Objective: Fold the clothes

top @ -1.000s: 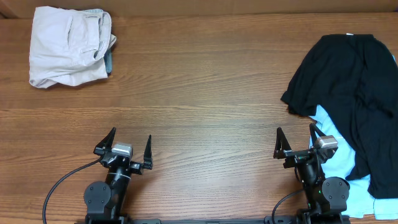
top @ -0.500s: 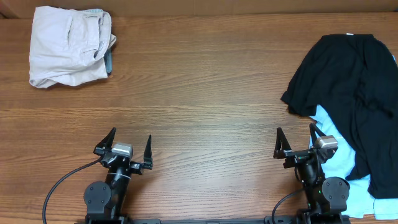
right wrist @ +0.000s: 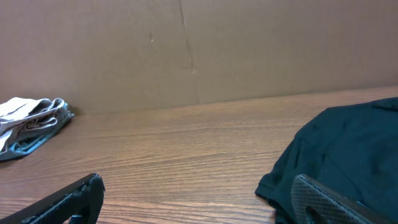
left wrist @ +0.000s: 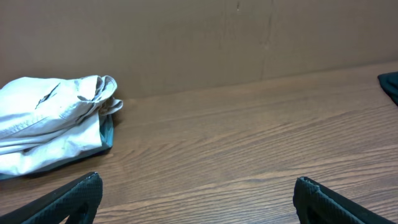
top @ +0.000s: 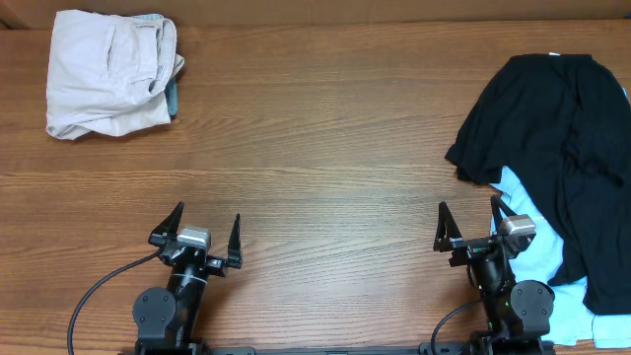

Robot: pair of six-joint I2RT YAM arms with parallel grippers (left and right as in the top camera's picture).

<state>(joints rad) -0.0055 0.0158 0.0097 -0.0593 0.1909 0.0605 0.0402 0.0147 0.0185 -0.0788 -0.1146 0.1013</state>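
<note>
Nothing moved; black garment (top: 562,128) near gaping right claw (top: 467,205), left claw (top: 208,211) gaping

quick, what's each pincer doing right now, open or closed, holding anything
left pincer: open, holding nothing.
right pincer: open, holding nothing.

Beige-white garment (top: 110,71): folded into a compact bundle, lying flat at the far left corner of the worktop (top: 315,148). A teal-blue fabric edge (top: 173,99) shows beneath its right side.

Black garment (top: 552,128): unfolded and crumpled, at the right edge, well apart from the bundle.

Light-blue garment (top: 540,261): unfolded, lying partly under the black one.
</note>
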